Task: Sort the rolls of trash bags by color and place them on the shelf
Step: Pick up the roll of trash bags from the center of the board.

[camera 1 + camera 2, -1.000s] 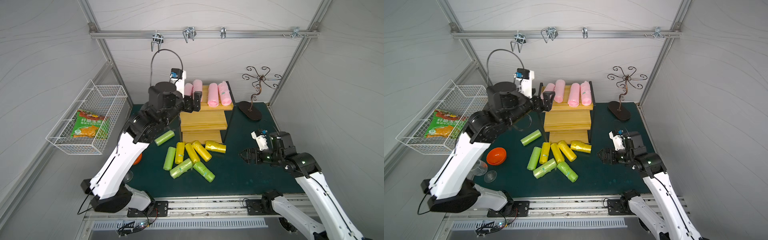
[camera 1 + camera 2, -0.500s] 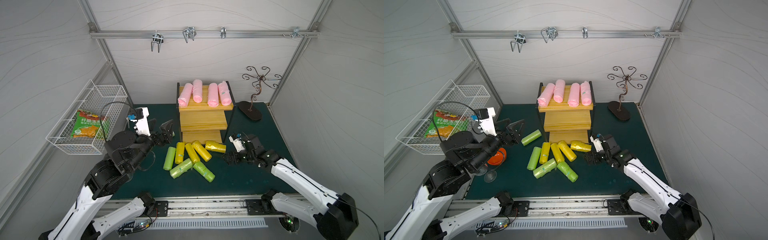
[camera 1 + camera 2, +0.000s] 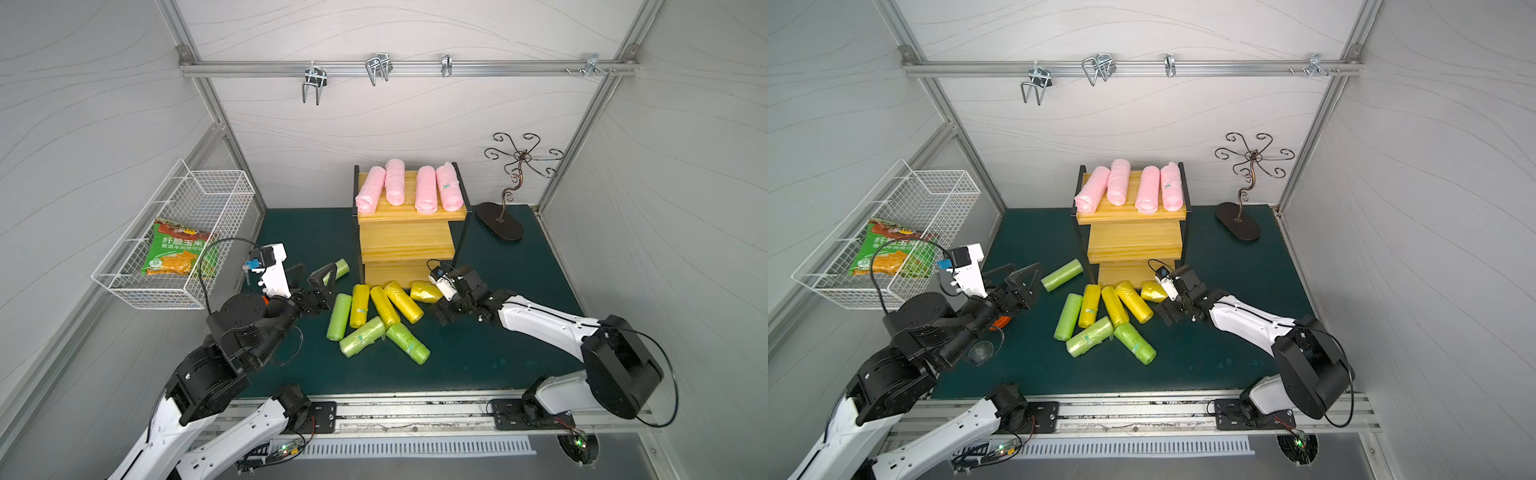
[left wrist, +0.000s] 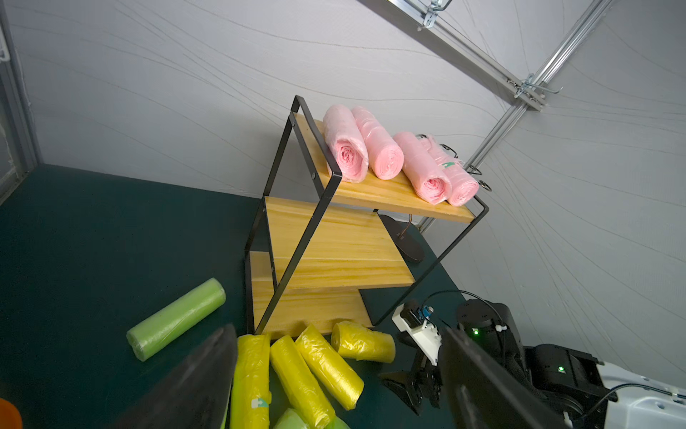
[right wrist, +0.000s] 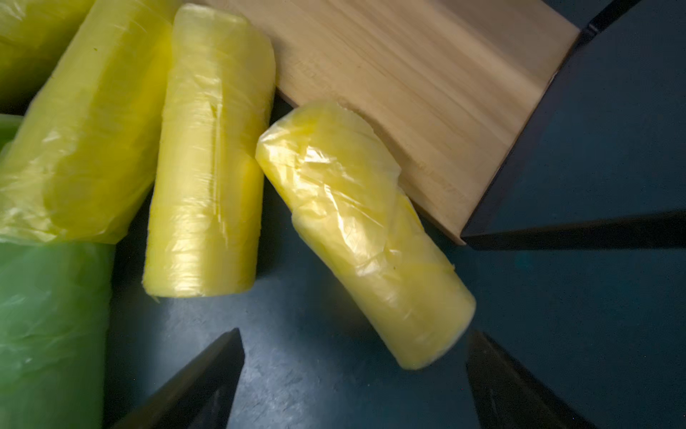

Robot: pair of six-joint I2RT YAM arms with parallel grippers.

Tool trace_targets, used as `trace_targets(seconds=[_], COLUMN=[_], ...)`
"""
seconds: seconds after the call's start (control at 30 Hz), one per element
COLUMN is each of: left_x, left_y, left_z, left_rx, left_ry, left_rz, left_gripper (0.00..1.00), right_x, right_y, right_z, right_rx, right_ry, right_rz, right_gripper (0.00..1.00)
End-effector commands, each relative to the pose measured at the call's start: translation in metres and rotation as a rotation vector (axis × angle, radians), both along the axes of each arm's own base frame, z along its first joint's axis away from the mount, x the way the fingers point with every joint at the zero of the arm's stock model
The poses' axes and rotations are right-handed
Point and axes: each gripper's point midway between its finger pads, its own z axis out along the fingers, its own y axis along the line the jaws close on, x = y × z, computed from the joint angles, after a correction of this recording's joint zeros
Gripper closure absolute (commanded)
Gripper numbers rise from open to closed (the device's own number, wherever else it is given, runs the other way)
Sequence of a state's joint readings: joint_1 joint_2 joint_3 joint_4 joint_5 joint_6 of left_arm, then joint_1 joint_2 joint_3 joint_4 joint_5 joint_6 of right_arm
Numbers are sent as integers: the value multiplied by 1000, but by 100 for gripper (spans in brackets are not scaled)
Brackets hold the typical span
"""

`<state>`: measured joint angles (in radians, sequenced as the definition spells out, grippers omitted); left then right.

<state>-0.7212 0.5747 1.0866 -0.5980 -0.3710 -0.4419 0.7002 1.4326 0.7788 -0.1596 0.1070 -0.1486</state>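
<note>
Your left fingers (image 3: 1023,268) are spread wide and hold nothing. They sit high over the tabletop (image 3: 498,353), well above the level of the lone green roll (image 3: 1061,274). Your right fingers (image 5: 354,332) are also released. The end of the nearest yellow roll (image 5: 367,230) lies just inside their gap, and neither finger touches it. That roll rests against the front edge of the bottom board of the shelf (image 3: 405,245). The four pink rolls (image 3: 426,189) fill the top tier, and the two lower boards show bare wood. The other yellow and green rolls (image 3: 361,336) are piled before the shelf, with open mat toward the front edge. A second ago your left arm was up by the pink rolls and your right arm was well back from the pile.
</note>
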Motion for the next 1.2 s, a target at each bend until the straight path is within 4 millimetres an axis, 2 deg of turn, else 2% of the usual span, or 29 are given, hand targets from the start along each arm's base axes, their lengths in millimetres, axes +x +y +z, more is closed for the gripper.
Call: trace_targets(seconds=[0.0,0.2,0.47,0.73,0.93,1.17], left_x=[5,10,11,11,12,11], left_y=[1,-4,-5,-5,-7,-6], left_z=[-3,-17,-23,-30,-35,-36], left_rx=[-12,1,5,11,12,15], left_ry=[-3,28,40,62,76,80], left_rz=[26,23,26,28,26,27], left_gripper=[10,10,10,10,10,10], right_x=[12,9,16,24,12,-11], right_y=[7,22,34,25,22,29], right_z=[3,-9,-21,-32,-41,-43], right_rx=[-51,-108,-141,-160,-149,-63], right_ry=[-66,-60,-2,70,191,359], right_rz=[53,141,187,142,116,43], right_gripper=[3,3,4,6,9,14])
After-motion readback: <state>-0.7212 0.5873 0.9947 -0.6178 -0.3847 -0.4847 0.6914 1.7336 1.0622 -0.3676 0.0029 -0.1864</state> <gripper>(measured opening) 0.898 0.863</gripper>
